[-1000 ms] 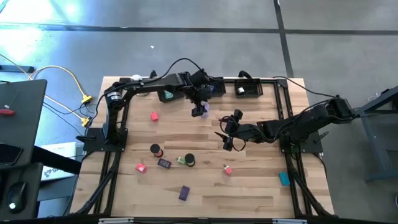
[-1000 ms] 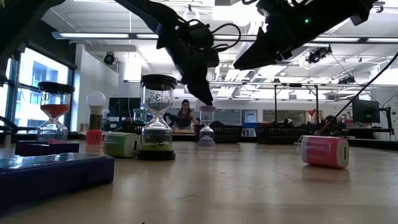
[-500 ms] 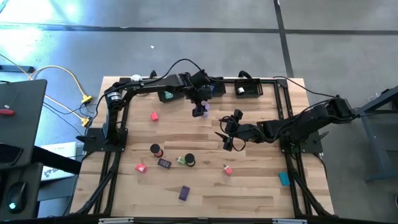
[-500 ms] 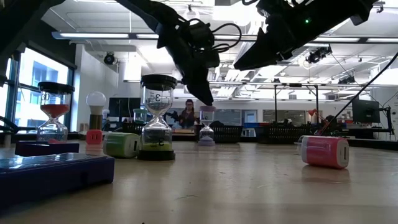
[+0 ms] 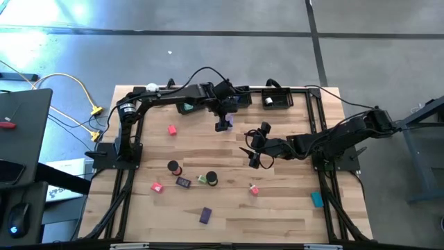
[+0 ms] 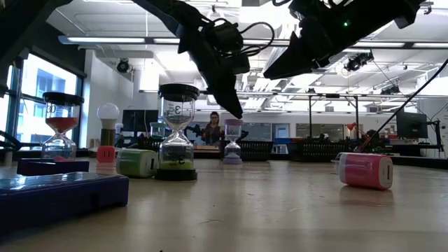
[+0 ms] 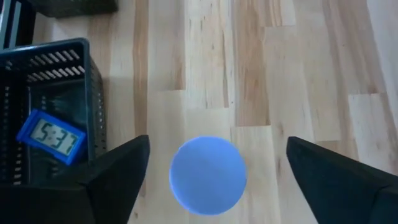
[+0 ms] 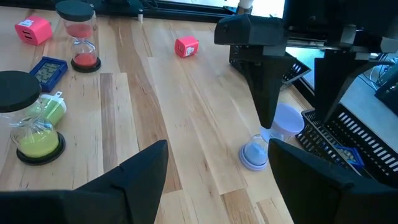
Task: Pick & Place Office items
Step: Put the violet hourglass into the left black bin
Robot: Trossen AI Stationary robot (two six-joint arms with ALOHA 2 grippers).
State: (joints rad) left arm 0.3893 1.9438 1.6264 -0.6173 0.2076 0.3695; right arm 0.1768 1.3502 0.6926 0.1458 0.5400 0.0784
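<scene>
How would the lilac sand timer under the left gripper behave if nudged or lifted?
Tall and narrow-waisted on a small round base, the lilac sand timer would probably tip if nudged, then roll on its round caps. Its clear bulbs look fragile, and it seems light.

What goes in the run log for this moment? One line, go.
left gripper: fingers open, above upright lilac sand timer | right gripper: fingers open, empty, hovering mid-table

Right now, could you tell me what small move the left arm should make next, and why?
Probably lower the left pincer straight down. Its fingers stand open above the lilac hourglass, which stands upright on the table beside the basket; a sideways move could tip it.
</scene>
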